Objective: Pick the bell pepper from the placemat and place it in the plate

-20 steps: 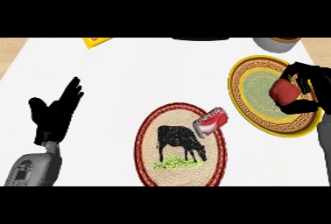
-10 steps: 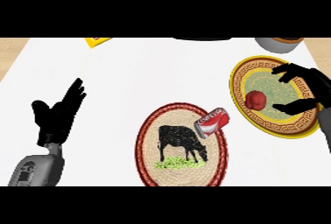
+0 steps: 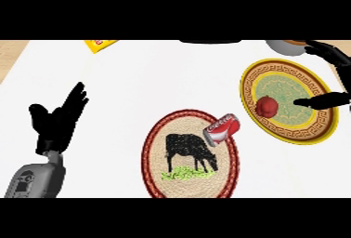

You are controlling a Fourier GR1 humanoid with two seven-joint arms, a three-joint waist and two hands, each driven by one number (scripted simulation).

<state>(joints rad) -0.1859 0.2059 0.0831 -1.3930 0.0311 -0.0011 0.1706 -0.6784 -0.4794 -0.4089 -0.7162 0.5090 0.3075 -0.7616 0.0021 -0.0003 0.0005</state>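
Nearest the lower edge, the grey left forearm (image 3: 34,179) comes up onto the white counter (image 3: 158,79), and the left hand (image 3: 58,118) rests open at the view's left, its fingers (image 3: 74,97) straight and pointing up, holding nothing.

In the middle of the counter lies the round woven placemat (image 3: 191,160), red-rimmed, with a black cow standing on a strip of green grass. A red soda can (image 3: 221,129) lies tipped on its side across the placemat's upper right rim.

Further right sits the plate (image 3: 312,135), yellow-rimmed with a brown patterned band and a green middle. The red bell pepper (image 3: 267,106) lies on the plate, toward its left side. The right hand (image 3: 329,100) is spread open over the plate: its thumb points at the pepper from just beside it without touching, and its fingers arch above the plate's far rim, holding nothing.

Farthest off, a yellow packet (image 3: 100,44) and a grey bowl (image 3: 286,46) sit at the counter's top edge, and a strip of tan wooden floor (image 3: 10,56) shows at the left.
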